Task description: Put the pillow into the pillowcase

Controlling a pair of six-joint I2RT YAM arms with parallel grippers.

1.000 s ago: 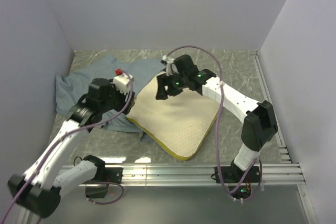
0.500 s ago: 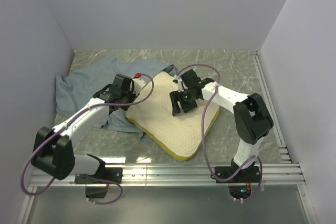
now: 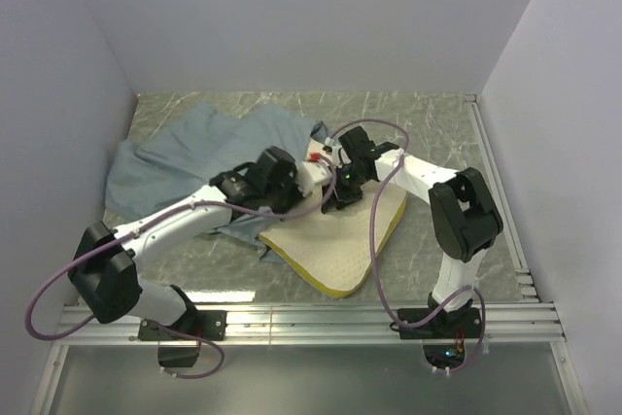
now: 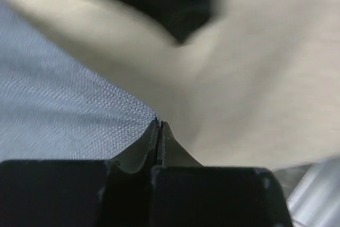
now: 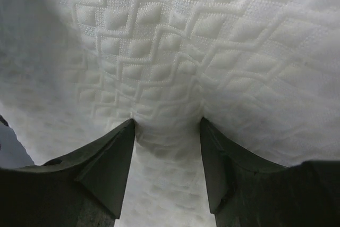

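Since half a second before, the left hand [image 4: 160,124] had travelled rightward across the pillow [image 3: 335,240], dragging the pillowcase [image 3: 185,157] with it. Blue-grey cloth now covered the pillow's far left part, where cream had shown. Its fingers were pressed tight together on a fold of that cloth. The right hand [image 5: 167,126] had stayed near the pillow's middle, fingers part-way closed with a ridge of quilted white cover pinched between them. The pillow lay flat on the worktop [image 3: 437,128], its near yellow-edged corner bare.
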